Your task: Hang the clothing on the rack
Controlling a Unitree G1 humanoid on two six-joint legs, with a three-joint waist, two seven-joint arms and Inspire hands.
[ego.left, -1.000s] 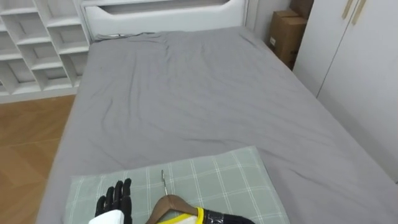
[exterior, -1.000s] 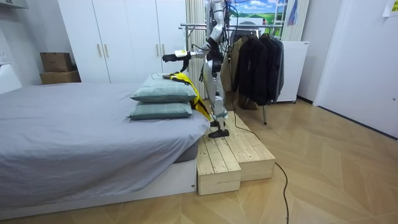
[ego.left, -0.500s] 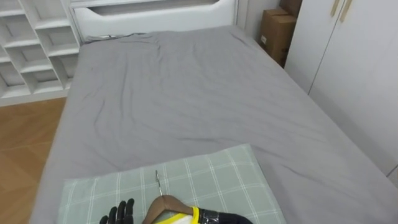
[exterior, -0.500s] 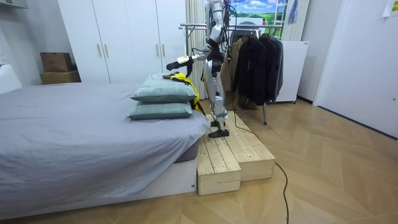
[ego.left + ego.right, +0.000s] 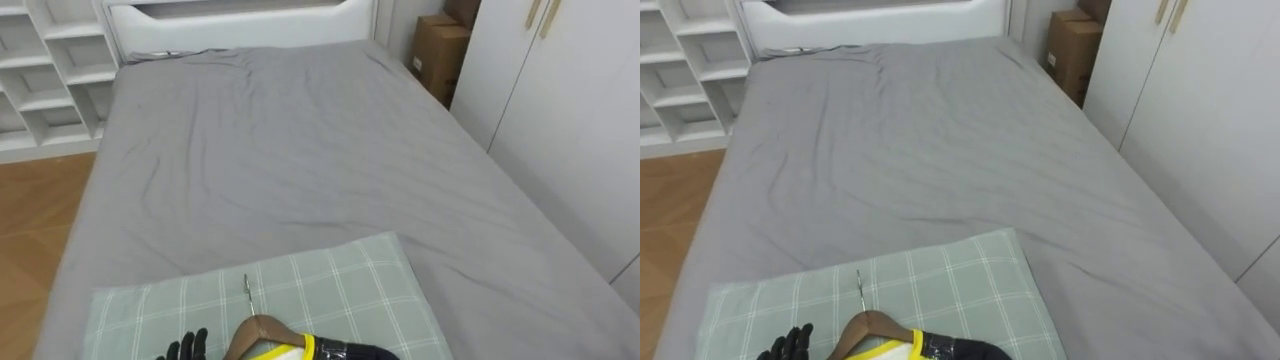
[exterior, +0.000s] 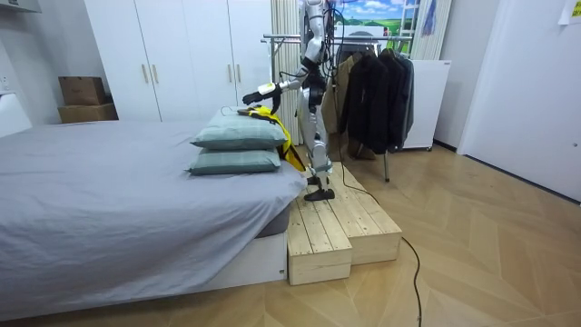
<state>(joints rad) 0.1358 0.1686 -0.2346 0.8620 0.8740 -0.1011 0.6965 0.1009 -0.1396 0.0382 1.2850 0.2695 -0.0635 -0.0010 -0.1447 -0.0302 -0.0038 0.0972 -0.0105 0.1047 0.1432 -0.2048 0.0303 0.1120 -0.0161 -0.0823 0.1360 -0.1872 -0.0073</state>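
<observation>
My left hand (image 5: 185, 349) has slid back toward me, fingers loose and holding nothing, so the hanger (image 5: 256, 328) with the yellow jacket (image 5: 288, 349) still lies on the near pillow (image 5: 340, 290), ungrabbed.

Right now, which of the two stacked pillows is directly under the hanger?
The top pillow, checked green: the wooden hanger shows over it, beside the left robot hand. The other pillow lies beneath it.

Grey bed (image 5: 300, 170), checked pillow (image 5: 345, 285), cardboard box (image 5: 438, 45), white shelving (image 5: 60, 75).
</observation>
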